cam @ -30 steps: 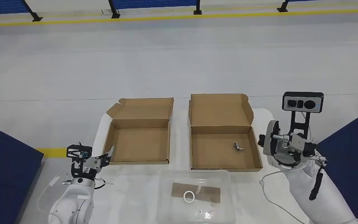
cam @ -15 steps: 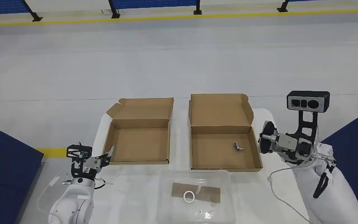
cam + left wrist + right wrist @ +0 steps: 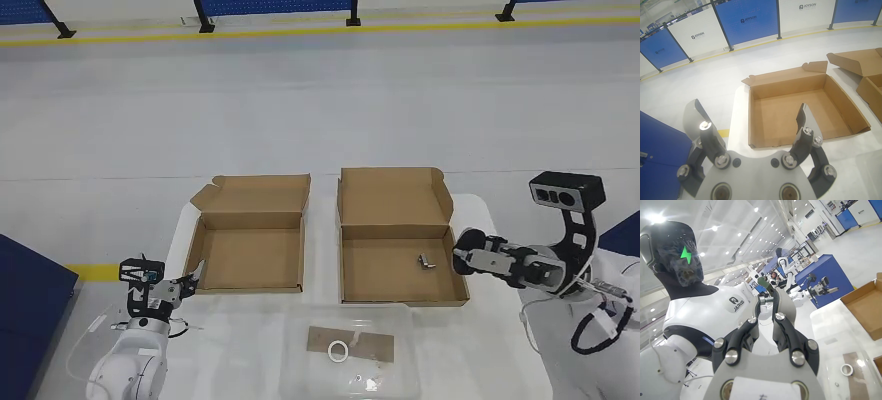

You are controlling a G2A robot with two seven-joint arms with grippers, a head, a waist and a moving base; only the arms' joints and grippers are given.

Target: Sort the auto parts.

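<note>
Starting at the left: the left gripper hovers with its fingers spread wide and nothing between them, just off the near left corner of the left box. That box has a bare cardboard floor, nothing sorted into it yet.

Moving to the middle, the clear tray sits at the front of the table, and the unsorted stock is in there: a white ring lying flat on a brown sheet, and a couple of tiny shiny bits nearer the front edge.

On to the right box, and one small metal part is already lying on its floor near the right wall.

And at the far right, the right gripper is clenched on a threaded bolt, pinched crosswise at the very fingertips, right beside that box's right wall.

The bolt looks light, stiff and hard, and round enough to roll or squirt out of a fingertip pinch. It wants a low, gentle drop. The ring looks featherweight and thin, best nipped across its rim.
</note>
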